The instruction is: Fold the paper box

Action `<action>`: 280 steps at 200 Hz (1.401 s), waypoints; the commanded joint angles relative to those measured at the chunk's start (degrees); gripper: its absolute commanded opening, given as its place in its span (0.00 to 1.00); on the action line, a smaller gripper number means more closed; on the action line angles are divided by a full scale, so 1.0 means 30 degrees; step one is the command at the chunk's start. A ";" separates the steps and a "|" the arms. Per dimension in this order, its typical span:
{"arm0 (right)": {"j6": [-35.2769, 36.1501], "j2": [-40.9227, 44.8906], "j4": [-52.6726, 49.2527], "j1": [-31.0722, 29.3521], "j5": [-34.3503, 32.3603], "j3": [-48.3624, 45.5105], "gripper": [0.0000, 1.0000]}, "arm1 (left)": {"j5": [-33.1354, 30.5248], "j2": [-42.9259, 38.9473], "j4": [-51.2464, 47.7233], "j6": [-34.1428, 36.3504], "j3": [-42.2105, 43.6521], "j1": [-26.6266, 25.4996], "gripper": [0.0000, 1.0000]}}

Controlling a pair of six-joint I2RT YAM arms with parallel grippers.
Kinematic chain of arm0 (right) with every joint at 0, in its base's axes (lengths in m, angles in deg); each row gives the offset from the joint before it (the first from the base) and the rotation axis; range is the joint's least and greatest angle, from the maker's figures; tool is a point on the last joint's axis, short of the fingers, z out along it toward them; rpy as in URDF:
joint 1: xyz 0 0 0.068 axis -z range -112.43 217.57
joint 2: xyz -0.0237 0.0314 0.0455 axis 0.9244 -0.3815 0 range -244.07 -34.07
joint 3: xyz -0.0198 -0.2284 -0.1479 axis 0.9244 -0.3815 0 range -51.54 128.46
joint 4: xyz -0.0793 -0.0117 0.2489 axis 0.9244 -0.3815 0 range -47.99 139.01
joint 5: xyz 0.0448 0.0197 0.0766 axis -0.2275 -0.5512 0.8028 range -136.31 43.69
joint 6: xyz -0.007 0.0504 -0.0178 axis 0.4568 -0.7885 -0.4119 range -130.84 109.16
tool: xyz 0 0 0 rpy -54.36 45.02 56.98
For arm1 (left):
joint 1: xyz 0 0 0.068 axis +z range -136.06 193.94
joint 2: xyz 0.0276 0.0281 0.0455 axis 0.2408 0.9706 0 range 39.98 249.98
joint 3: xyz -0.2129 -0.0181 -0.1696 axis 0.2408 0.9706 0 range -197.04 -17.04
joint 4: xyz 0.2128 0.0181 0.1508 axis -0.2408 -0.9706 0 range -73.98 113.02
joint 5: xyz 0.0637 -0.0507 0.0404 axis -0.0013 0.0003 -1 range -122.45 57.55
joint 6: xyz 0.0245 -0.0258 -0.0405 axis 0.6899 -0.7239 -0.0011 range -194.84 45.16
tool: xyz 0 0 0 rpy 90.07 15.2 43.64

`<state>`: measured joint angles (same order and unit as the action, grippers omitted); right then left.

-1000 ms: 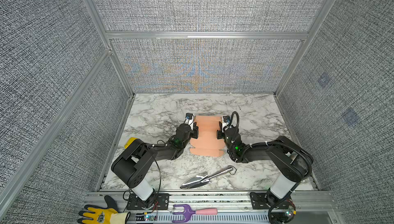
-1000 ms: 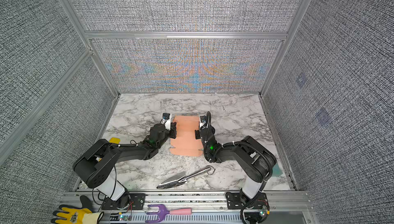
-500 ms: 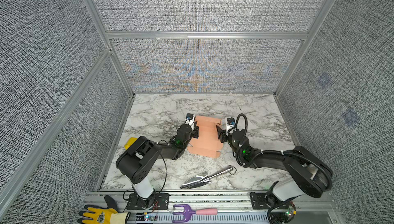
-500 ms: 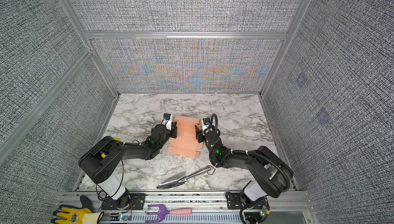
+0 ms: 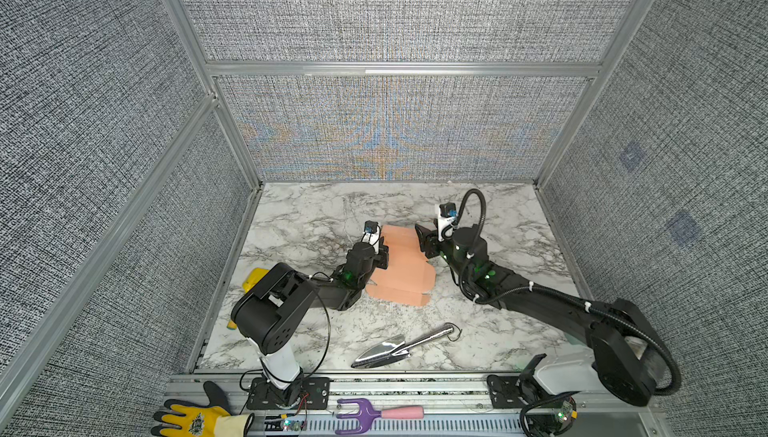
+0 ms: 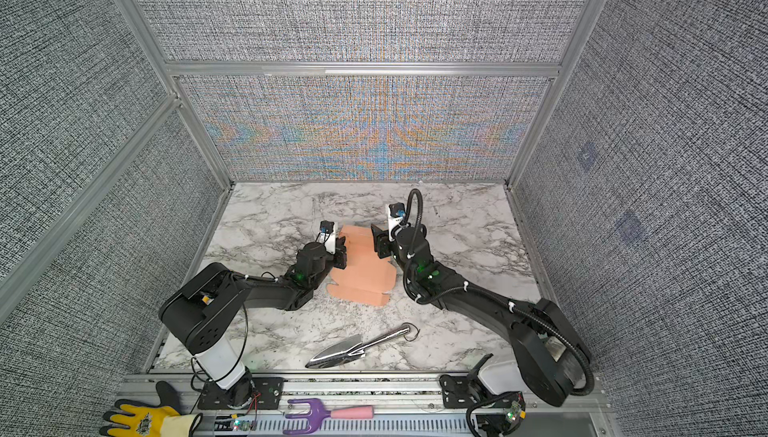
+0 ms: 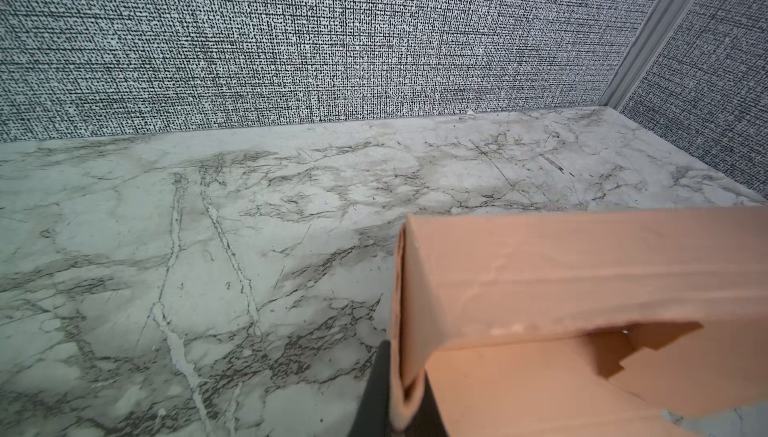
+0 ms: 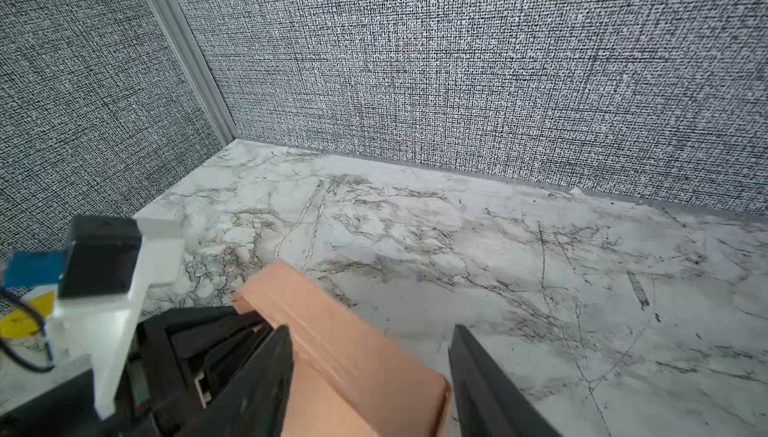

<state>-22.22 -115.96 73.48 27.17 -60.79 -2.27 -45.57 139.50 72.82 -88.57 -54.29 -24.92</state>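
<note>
The salmon-pink paper box [image 5: 405, 272] is lying partly folded in the middle of the marble table [image 5: 307, 223], where the left fingers [image 7: 376, 389] are pinching its folded left edge, while the right fingers [image 8: 486, 376] are standing spread with its far right corner between them.

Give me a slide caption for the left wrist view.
Left gripper pinching a folded flap of the pink paper box, with the marble table beyond.
</note>
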 commanded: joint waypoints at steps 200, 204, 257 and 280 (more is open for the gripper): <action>0.2465 -0.6269 0.2328 -0.0242 0.3882 0.2438 0.50 | 0.0566 0.0619 0.0961 0.0482 0.0218 -0.0146 0.08; 0.2475 -0.6252 0.2317 -0.0243 0.3861 0.2438 0.51 | 0.0566 0.0631 0.1017 0.0496 0.0247 -0.0145 0.08; 0.2789 -0.6297 0.1951 -0.0416 0.3567 0.2364 0.48 | 0.0450 0.0751 0.2317 0.0611 0.0943 -0.0146 0.16; 0.2816 -0.6425 0.2010 -0.0477 0.3508 0.2244 0.47 | 0.0449 0.0939 0.2715 0.0695 0.1156 -0.0145 0.16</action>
<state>-14.22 -134.98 79.17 25.97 -49.49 4.71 -43.93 141.67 76.95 -87.07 -51.25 -25.37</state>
